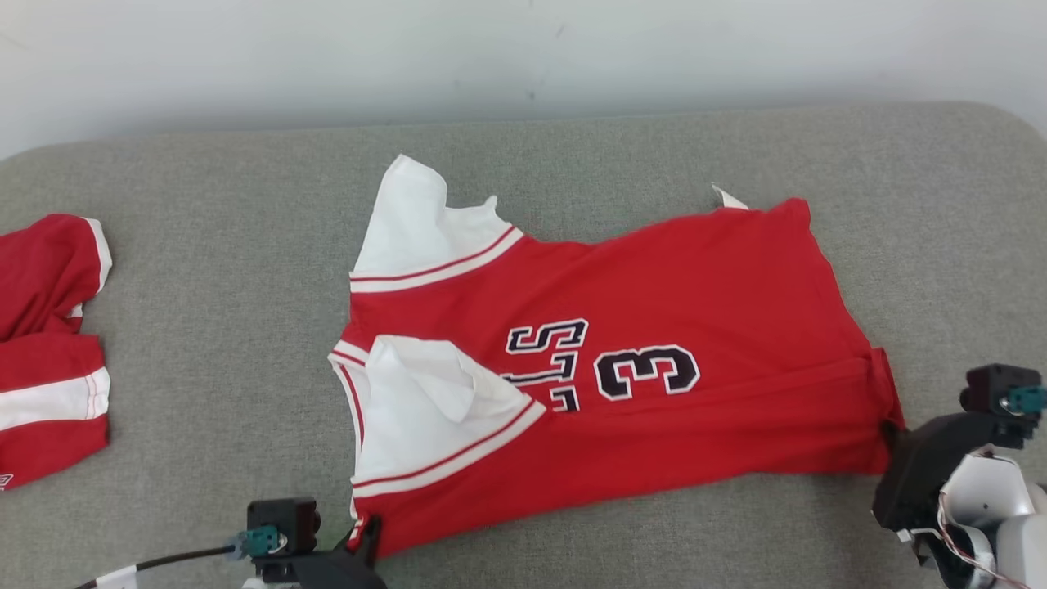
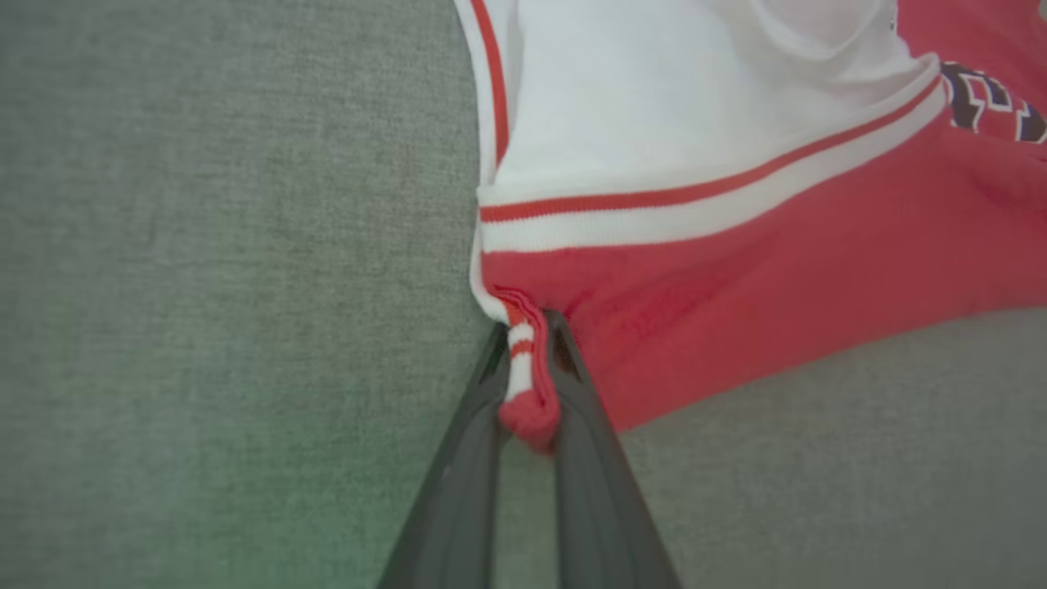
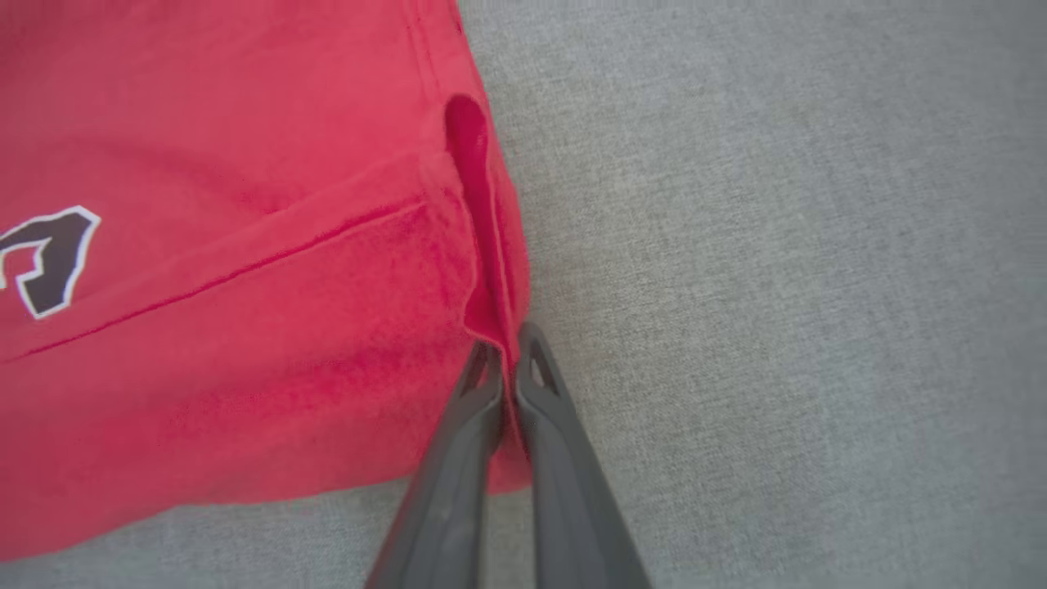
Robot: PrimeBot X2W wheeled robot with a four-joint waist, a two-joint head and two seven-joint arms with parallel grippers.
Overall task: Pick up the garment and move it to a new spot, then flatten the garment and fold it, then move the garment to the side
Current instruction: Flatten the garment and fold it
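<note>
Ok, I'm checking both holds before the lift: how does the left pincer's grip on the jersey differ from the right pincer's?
The left pincer pinches a bunched corner of the jersey with white-and-red trim; the right pincer pinches plain red fabric at the hem corner. The left pincer's fold bulges between the fingers; the right pincer's lies thin and flat between them. Both are shut on the jersey's near edge, at opposite ends.

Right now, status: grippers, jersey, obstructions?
Left gripper shut on jersey, trimmed corner. Right gripper shut on hem corner. Jersey spread out, creased. Second garment far left, apart.
</note>
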